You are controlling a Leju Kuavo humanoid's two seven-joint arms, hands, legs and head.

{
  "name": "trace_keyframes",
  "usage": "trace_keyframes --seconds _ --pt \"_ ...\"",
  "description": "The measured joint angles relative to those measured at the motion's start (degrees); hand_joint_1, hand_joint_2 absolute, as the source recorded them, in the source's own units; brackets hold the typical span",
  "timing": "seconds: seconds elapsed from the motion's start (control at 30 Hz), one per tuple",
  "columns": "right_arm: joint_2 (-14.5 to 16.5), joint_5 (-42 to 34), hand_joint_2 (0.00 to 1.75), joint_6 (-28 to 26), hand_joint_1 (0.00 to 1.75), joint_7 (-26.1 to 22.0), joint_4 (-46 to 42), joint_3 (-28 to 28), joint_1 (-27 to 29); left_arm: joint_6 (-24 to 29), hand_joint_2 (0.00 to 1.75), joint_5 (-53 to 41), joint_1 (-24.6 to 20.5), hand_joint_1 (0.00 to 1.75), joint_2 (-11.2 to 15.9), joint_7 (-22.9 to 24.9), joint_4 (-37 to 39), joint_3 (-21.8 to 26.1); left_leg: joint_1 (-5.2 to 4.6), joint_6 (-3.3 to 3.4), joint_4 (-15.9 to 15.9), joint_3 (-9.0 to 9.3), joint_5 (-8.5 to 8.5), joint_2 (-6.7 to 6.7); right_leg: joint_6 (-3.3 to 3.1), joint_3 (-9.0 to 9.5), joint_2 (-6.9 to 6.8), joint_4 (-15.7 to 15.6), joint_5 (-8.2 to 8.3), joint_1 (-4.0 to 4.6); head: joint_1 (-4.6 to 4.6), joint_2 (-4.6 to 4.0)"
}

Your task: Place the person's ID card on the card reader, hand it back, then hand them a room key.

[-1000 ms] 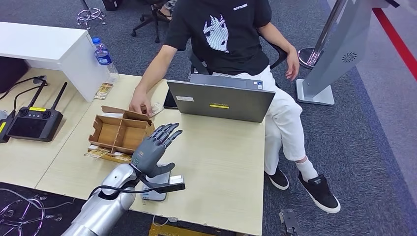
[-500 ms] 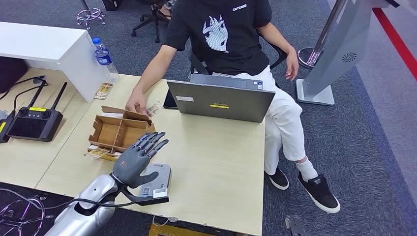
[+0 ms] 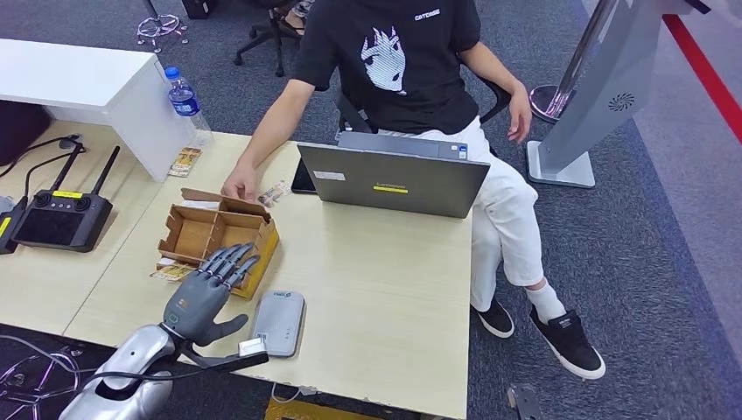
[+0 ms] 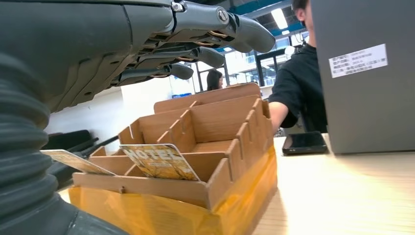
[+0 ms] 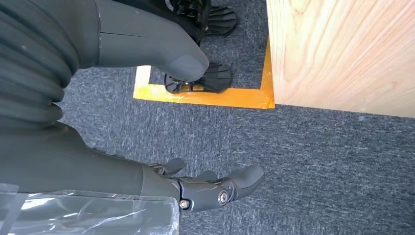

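My left hand [image 3: 203, 297] hovers in the lower left of the head view, fingers spread and straight, holding nothing, its fingertips over the near edge of the cardboard box [image 3: 214, 238]. My right hand [image 5: 205, 188] hangs beside the table over the carpet, fingers loosely apart and empty. The card reader [image 3: 279, 321] lies flat just to the right of my left hand, with no card on top that I can see. The person's hand [image 3: 239, 185] rests at the far side of the box, next to what looks like a card [image 3: 273, 192] on the table; I cannot tell whether that is the ID card. The room key card [image 4: 159, 160] stands tilted in the box's near slot. The risk as I judge it: the slots are narrow and the card leans on thin dividers, so my broad fingers may push it flat, catch a divider and drag the light box across the table, or knock the reader. Readable writing: "HOTEL" on the key card, "CATCORE" or similar on the person's black shirt [image 3: 385, 52], and a white sticker on the laptop [image 3: 394, 179] too small to read.
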Motion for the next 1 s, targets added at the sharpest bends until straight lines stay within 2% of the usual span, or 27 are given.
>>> trace_keyframes --seconds 0.47,1.0 --pt "0.0 1.78 1.75 -0.01 0.0 0.56 0.0 -0.01 -0.33 4.6 1.75 -4.4 -1.54 0.0 -1.49 0.43 6.24 5.05 0.0 0.0 0.0 0.0 0.0 0.01 0.0 0.0 0.01 0.0 0.0 0.0 0.0 0.0" --pt "0.0 3.22 1.75 -0.19 0.0 0.85 0.0 -0.47 -0.56 4.91 1.75 -5.8 -1.79 0.0 -2.72 1.16 7.92 6.68 0.0 0.0 0.0 0.0 0.0 0.01 0.0 0.0 0.01 0.0 0.0 0.0 0.0 0.0"
